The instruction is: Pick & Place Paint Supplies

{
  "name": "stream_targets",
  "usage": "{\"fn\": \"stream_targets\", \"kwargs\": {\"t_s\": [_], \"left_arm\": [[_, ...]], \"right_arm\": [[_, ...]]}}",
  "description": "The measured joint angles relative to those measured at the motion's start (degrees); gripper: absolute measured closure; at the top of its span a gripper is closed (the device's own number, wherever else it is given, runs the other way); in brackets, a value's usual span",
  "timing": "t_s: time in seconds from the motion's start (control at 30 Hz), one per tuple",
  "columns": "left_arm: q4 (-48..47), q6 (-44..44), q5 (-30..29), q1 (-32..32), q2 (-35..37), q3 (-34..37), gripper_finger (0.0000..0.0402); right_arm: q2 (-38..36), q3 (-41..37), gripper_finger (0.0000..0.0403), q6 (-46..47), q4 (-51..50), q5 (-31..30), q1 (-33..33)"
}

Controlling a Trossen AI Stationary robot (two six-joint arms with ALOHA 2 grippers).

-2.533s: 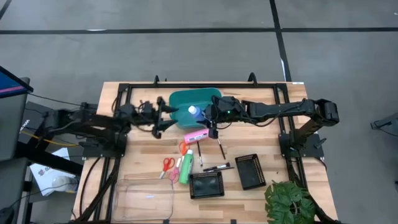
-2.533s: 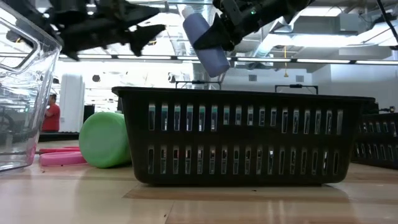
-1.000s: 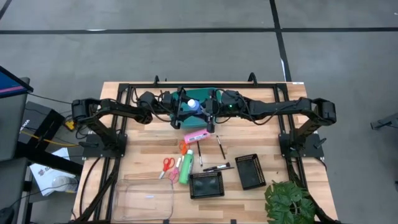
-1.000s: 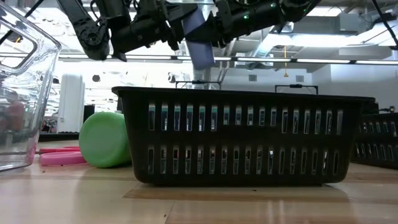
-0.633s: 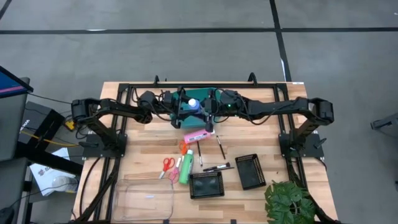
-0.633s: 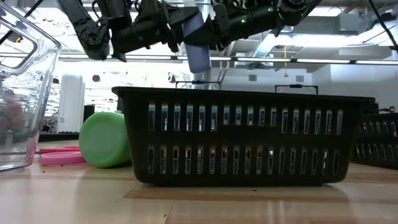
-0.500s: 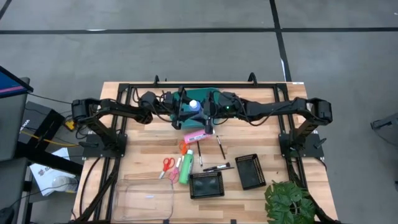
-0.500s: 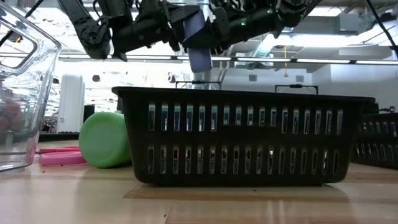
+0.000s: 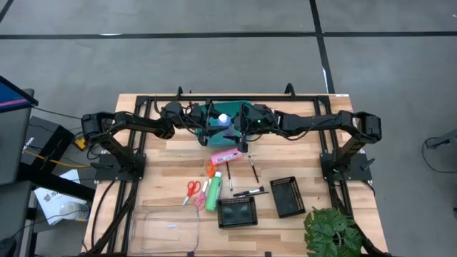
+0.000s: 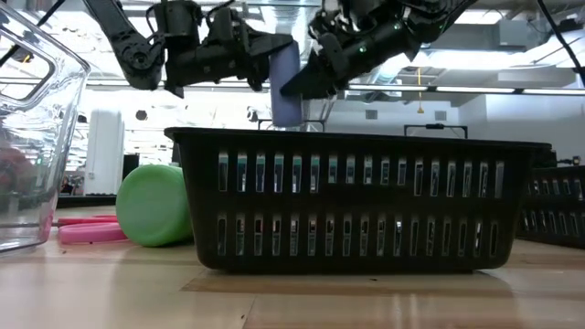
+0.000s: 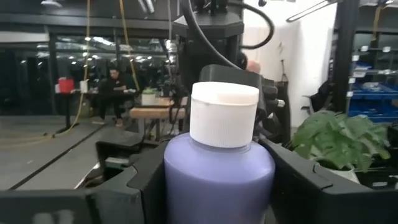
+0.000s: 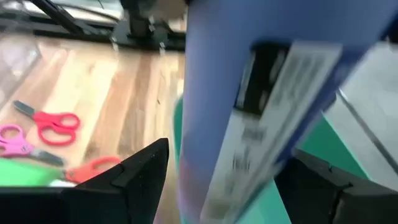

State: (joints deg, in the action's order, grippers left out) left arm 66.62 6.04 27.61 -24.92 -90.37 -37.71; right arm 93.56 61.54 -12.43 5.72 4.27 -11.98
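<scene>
The blue bottle [image 9: 223,120] with its white cap [image 11: 224,115] hangs upright over the teal basket [image 9: 211,108]. My left gripper [image 9: 215,123] is shut on it. From the right, my right gripper [image 9: 236,126] stands open, its fingers [image 12: 140,174] on either side of the bottle's lower part [image 12: 261,93]. The pink bottle [image 9: 225,156], green bottle [image 9: 213,194], thin brushes [image 9: 253,168] and the red scissors [image 9: 191,189] and orange scissors [image 9: 211,170] lie on the table, nearer than the basket. My left gripper pinches the bottle's blue body [image 11: 217,180], just below the shoulder, between its two fingers [image 11: 134,186]. The fingers come nearly level from the table's left. The bottle stands upright in the hold, cap up, its lower end [image 10: 286,100] clear above the basket.
Two black mesh trays [image 9: 236,212] [image 9: 287,196] sit near the front edge, and one fills the low view's foreground [image 10: 366,201]. A clear plastic container [image 9: 166,228] stands front left, a potted plant [image 9: 332,232] front right. Bare wood lies at the table's left and right sides.
My right gripper has opened and let go of the blue bottle, tipping its fingers downward. The bottle, tilted a second ago, now hangs upright in my left gripper over the basket.
</scene>
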Motion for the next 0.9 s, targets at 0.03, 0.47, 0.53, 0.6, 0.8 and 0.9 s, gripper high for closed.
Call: {"fn": "stream_targets", "kwargs": {"t_s": [0.03, 0.47, 0.53, 0.6, 0.8, 0.9], "left_arm": [[-0.44, -0.04, -0.02, -0.53, 0.0, 0.0, 0.0202], [-11.41, -5.88, -0.34, -5.22, 3.46, 0.54, 0.0203], [-10.97, -6.39, -0.59, -5.48, 3.14, 1.2, 0.0203], [-11.1, -7.17, -1.63, -5.67, 3.05, 2.27, 0.0203], [-9.41, -7.23, -3.46, -5.91, 2.99, 4.49, 0.0203], [-8.67, -7.24, -4.79, -6.22, 2.99, 5.85, 0.0203]], "right_arm": [[0.0, 0.0, 0.0139, 0.14, -0.93, 0.02, -0.49], [-1.98, -0.11, 0.0139, 0.43, -6.7, 13.56, -5.2], [-3.27, -1.05, 0.0139, 0.48, -2.81, 15.94, -5.24], [-4.88, -3.2, 0.0139, 0.92, 2.91, 18.01, -5.2], [-11.18, -14.11, 0.0138, 4.11, 20.4, 19.79, -7.55], [-14.96, -19.92, 0.0138, 6.6, 26.17, 19.61, -8.86]]}}
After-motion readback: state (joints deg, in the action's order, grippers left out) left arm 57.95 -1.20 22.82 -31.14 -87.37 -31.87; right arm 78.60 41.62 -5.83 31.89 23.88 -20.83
